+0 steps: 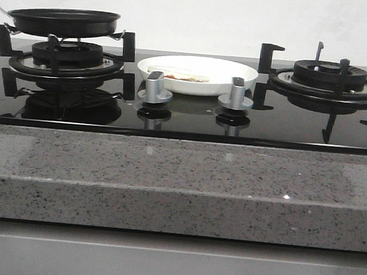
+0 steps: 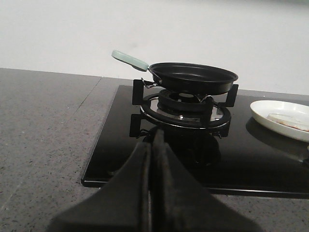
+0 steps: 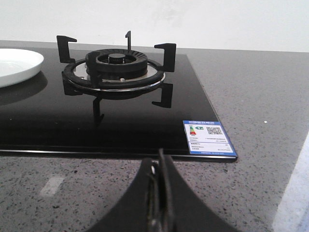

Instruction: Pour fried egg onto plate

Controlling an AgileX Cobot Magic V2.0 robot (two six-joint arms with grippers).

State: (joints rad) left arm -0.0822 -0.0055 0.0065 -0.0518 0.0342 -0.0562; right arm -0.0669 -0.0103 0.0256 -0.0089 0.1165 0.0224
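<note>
The white plate (image 1: 198, 74) sits on the black glass hob between the two burners, and the flat fried egg (image 1: 186, 76) lies in it. The left wrist view catches the plate (image 2: 270, 115) with the egg (image 2: 289, 121) at its edge. A black frying pan (image 1: 65, 21) with a pale green handle (image 2: 129, 60) rests on the left burner; it looks empty (image 2: 193, 77). My left gripper (image 2: 154, 145) is shut, empty, short of the hob's front edge before that burner. My right gripper (image 3: 160, 164) is shut, empty, above the counter in front of the right burner (image 3: 116, 67).
Two silver knobs (image 1: 155, 89) (image 1: 236, 94) stand in front of the plate. Black pan supports ring each burner (image 1: 330, 79). A blue label (image 3: 208, 137) is stuck on the hob's front right corner. Speckled grey counter (image 1: 179, 182) surrounds the hob; a white wall is behind.
</note>
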